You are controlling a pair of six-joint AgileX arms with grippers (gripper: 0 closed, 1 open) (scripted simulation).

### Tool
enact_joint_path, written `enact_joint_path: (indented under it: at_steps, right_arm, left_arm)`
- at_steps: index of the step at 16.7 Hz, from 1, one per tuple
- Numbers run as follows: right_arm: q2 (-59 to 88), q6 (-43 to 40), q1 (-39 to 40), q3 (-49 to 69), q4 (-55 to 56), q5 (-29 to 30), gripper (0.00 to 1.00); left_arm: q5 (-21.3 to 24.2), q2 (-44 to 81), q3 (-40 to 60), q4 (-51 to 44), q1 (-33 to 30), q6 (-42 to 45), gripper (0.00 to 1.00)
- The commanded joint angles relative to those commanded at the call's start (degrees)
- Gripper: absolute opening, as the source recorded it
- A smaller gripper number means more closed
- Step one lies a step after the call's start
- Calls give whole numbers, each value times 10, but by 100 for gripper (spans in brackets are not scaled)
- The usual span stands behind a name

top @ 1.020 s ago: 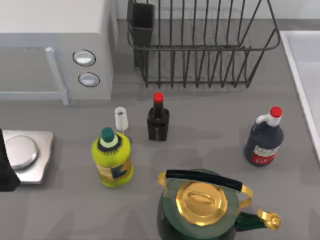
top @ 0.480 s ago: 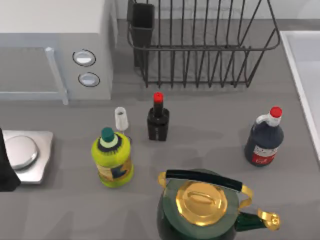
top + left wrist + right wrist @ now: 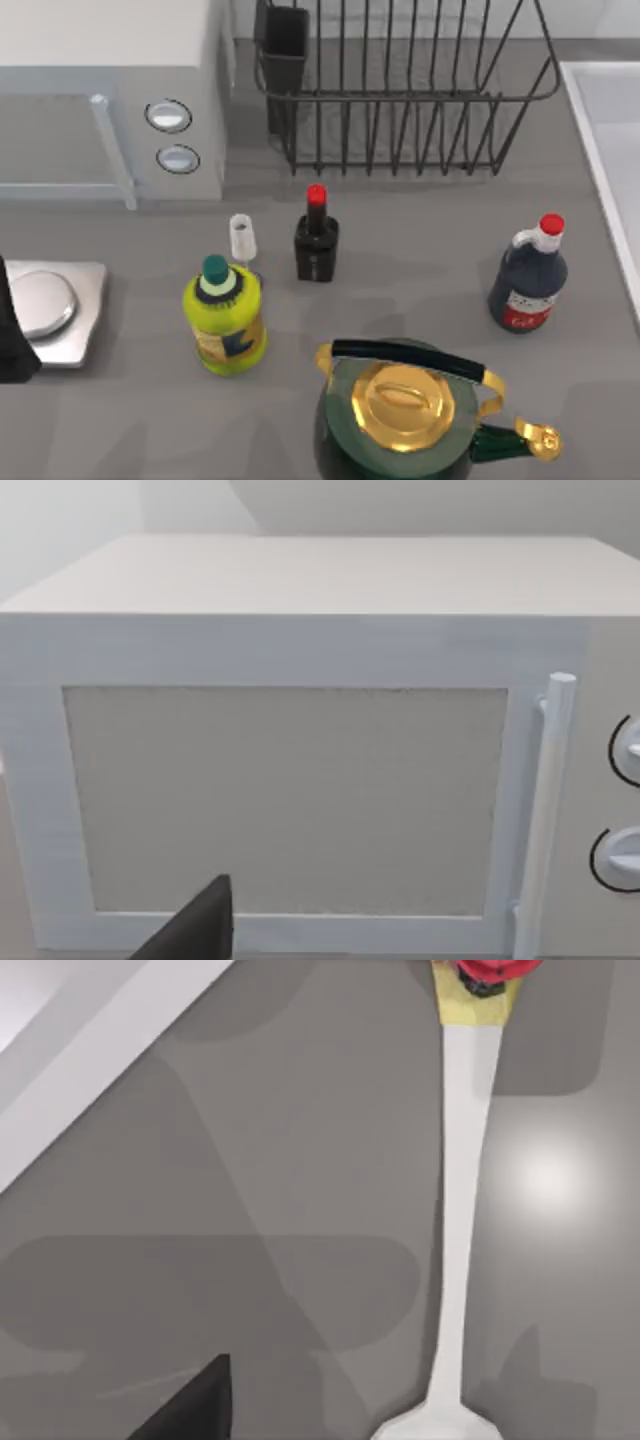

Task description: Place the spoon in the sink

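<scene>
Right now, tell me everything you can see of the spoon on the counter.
The spoon shows in the right wrist view as a long, slim white handle, smooth like plastic, lying flat on the grey counter. It is thinnest along its length and widens into a flared white end at the picture's edge. Its other end joins a pale yellow piece carrying something red, cut off by the frame. Nothing grips it; a dark fingertip sits apart from it. The sink's white rim lies off to one side.

A grey tabletop is spreading across the scene under soft, even light, with a white microwave sitting at about ten o'clock (its door closed) and a pale wall rising behind it in the left wrist view.
</scene>
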Motion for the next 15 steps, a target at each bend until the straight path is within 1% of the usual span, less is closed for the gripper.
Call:
enact_joint_path:
  at_steps: [6,8,10,15]
  right_arm:
    - [3,0,1,0,0,0,100]
    - [14,2,0,-13,20,0,100]
    - [35,3,0,-35,64,0,100]
    - [105,4,0,-112,218,0,100]
  left_arm:
    - [0,0,0,0,0,0,100]
    - [0,0,0,0,0,0,100]
    - [0,0,0,0,0,0,100]
    - [0,0,0,0,0,0,100]
